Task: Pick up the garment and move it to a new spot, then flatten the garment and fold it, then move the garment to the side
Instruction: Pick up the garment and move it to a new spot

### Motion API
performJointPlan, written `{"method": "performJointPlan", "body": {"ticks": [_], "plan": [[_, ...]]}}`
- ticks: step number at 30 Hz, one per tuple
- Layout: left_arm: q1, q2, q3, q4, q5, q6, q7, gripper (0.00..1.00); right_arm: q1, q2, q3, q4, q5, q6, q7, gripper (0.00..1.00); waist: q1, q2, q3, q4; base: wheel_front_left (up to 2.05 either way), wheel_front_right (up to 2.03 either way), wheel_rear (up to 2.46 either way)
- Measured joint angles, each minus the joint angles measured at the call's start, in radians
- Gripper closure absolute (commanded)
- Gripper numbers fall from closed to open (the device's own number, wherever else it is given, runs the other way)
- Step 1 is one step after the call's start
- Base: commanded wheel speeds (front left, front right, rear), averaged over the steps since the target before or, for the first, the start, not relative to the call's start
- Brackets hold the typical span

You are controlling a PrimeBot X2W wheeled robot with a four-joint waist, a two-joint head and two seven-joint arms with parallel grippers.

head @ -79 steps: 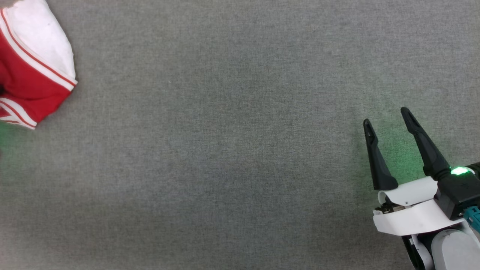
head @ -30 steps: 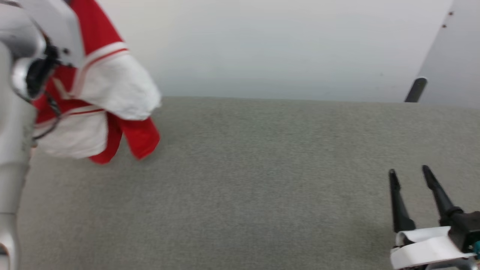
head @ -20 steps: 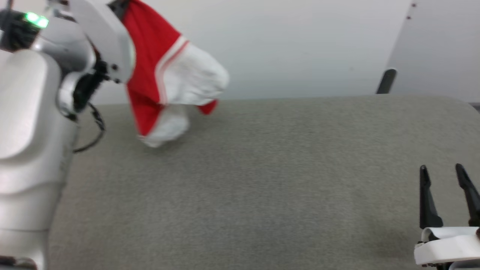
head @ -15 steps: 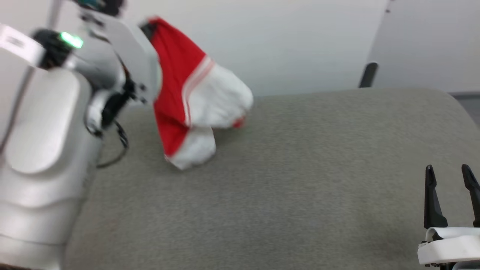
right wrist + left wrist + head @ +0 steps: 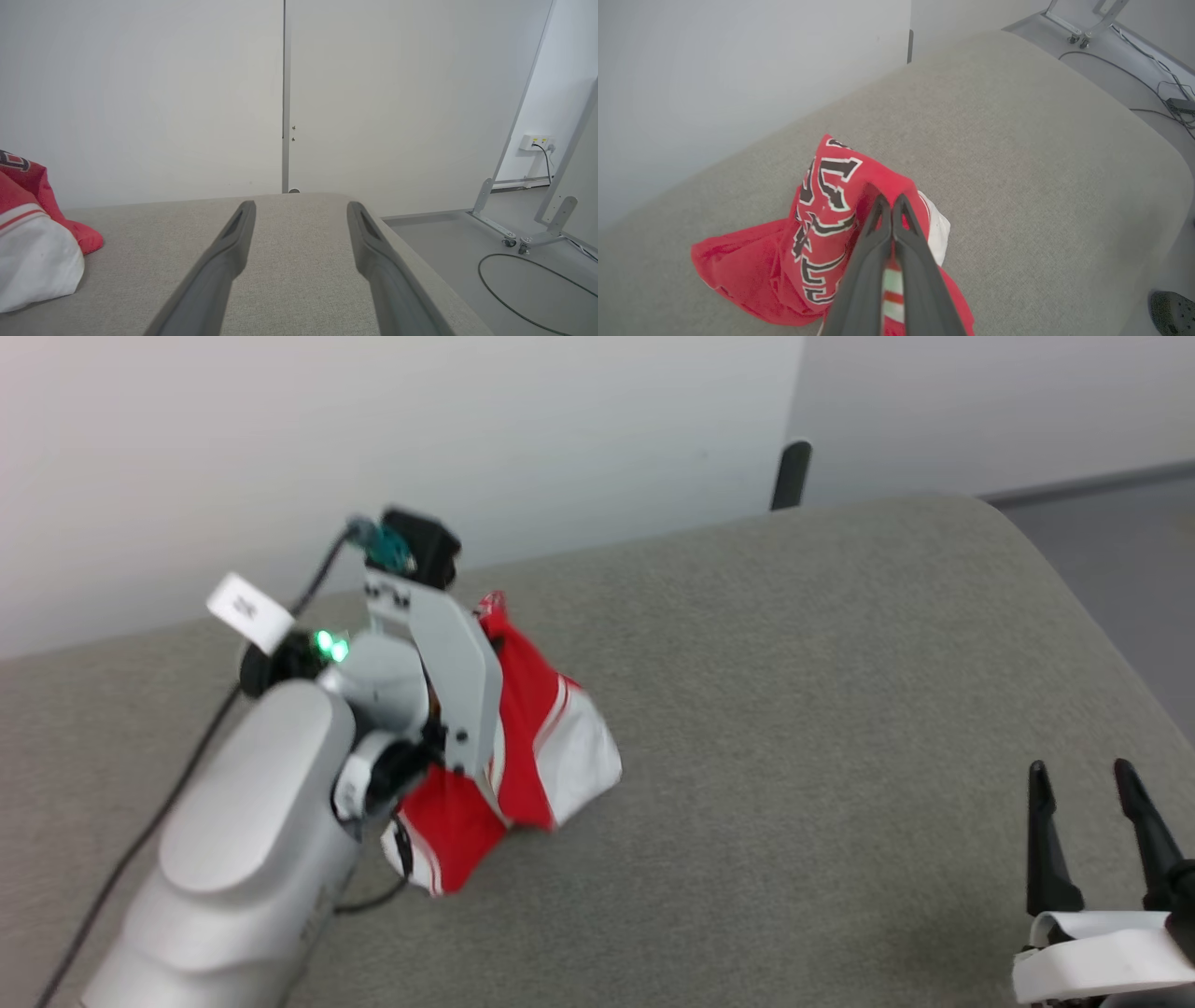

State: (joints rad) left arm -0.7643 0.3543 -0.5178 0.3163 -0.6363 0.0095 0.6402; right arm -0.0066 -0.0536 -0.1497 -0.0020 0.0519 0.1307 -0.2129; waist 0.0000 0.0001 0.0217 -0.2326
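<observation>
Left fingers (image 5: 867, 261) tight on garment (image 5: 817, 210) (wall (image 5: 738, 70) beyond)

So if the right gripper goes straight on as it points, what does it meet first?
The way looks free: the right gripper points low over the grey surface toward the white wall. The garment lies off to its left. Depth is unclear.
</observation>
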Motion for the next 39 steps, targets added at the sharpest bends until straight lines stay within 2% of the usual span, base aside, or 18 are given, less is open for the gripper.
{"method": "performJointPlan", "body": {"ticks": [9, 16, 18, 19, 20, 21, 22, 31, 35, 39], "plan": [[0.086, -0.009, -0.03, 0.04, -0.04, 0.002, 0.042, 1.0, -0.009, 0.001, 0.035, 0.044, 0.021, 0.0, -0.018, 0.0, 0.0001, 0.0, 0.046, -0.05, 0.0, 0.0, 0.0], [0.129, -0.026, -0.043, 0.077, -0.068, -0.007, 0.052, 1.0, -0.026, 0.002, 0.051, 0.073, 0.028, 0.0, -0.027, 0.0, 0.0, 0.0, 0.049, -0.045, 0.0, 0.0, 0.0], [0.133, -0.033, -0.049, 0.086, -0.07, -0.018, 0.049, 0.66, -0.03, 0.002, 0.055, 0.077, 0.028, 0.0, -0.031, 0.0, 0.0, 0.0, 0.045, -0.038, 0.0, 0.0, 0.0], [0.133, -0.036, -0.049, 0.087, -0.074, -0.02, 0.045, 0.6, -0.03, 0.002, 0.055, 0.077, 0.027, 0.0, -0.031, 0.0, 0.0, 0.0, 0.042, -0.033, 0.0, 0.0, 0.0], [0.133, -0.038, -0.051, 0.088, -0.077, -0.028, 0.039, 0.4, -0.03, 0.002, 0.056, 0.078, 0.026, 0.0, -0.032, 0.0, 0.0, 0.0, 0.038, -0.028, 0.0, 0.0, 0.0], [0.133, -0.039, -0.053, 0.087, -0.077, -0.031, 0.035, 0.07, -0.029, 0.002, 0.057, 0.079, 0.023, 0.0, -0.033, 0.0, 0.0, 0.0, 0.035, -0.022, 0.0, 0.0, 0.0], [0.132, -0.04, -0.052, 0.086, -0.078, -0.036, 0.031, 0.0, -0.029, 0.002, 0.057, 0.079, 0.021, 0.0, -0.033, 0.0, 0.0, 0.0, 0.031, -0.016, 0.0, 0.0, 0.0], [0.13, -0.029, -0.03, 0.015, -0.086, -0.046, -0.029, 0.0, -0.021, 0.002, 0.059, 0.074, 0.006, 0.0, -0.021, 0.0, 0.0, 0.0, -0.013, 0.068, 0.0, 0.0, 0.0], [0.141, -0.006, -0.004, -0.041, -0.083, -0.052, -0.103, 0.0, -0.017, 0.002, 0.062, 0.071, 0.003, 0.0, -0.016, 0.0, 0.0, 0.0, -0.03, 0.113, 0.0, 0.0, 0.0], [0.183, 0.027, 0.035, -0.087, -0.066, -0.059, -0.223, 0.0, -0.017, -0.002, 0.072, 0.071, 0.001, 0.0, -0.014, 0.0, 0.0001, 0.0, -0.048, 0.155, 0.0, 0.0, 0.0]]}}
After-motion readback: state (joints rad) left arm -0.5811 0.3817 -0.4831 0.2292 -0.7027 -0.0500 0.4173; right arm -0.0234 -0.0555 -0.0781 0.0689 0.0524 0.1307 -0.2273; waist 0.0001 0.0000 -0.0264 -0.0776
